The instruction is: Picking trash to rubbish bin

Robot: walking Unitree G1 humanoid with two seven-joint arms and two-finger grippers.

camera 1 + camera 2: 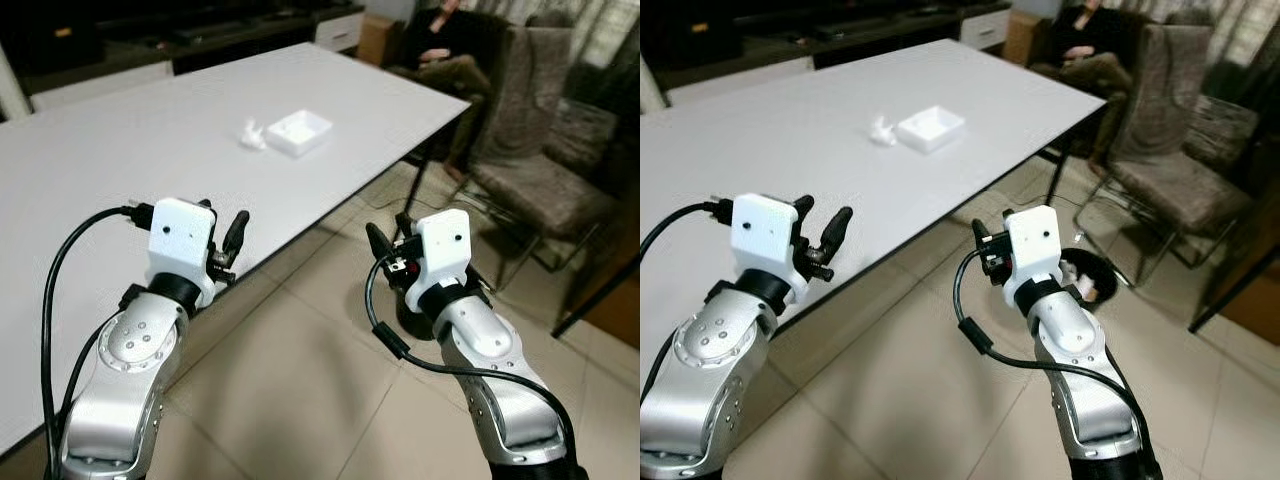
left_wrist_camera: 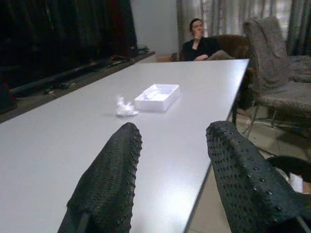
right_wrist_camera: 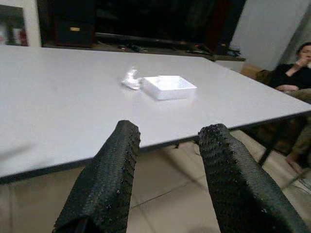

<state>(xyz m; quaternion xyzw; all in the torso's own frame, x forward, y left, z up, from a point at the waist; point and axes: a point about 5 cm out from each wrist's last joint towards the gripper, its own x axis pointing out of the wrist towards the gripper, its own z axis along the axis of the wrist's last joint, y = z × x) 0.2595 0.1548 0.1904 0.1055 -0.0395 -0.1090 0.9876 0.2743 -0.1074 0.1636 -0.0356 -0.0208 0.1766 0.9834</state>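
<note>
A crumpled white tissue (image 1: 252,134) lies on the white table (image 1: 120,160), next to a shallow white box (image 1: 299,131). A black rubbish bin (image 1: 1092,276) with white scraps in it stands on the tiled floor past the table's edge, just behind my right gripper. My left gripper (image 1: 226,242) hovers open over the table's near edge with nothing between its fingers. My right gripper (image 1: 388,250) hangs open and empty above the floor, off the table's side. Both wrist views look across the table at the tissue (image 2: 125,107) and the box (image 3: 169,86), well ahead of the fingertips.
A person (image 1: 440,50) sits at the far end of the table. A chair draped with a brown blanket (image 1: 540,130) stands to the right near the bin. A dark cabinet (image 1: 180,35) runs along the back wall. Tiled floor (image 1: 300,380) lies between my arms.
</note>
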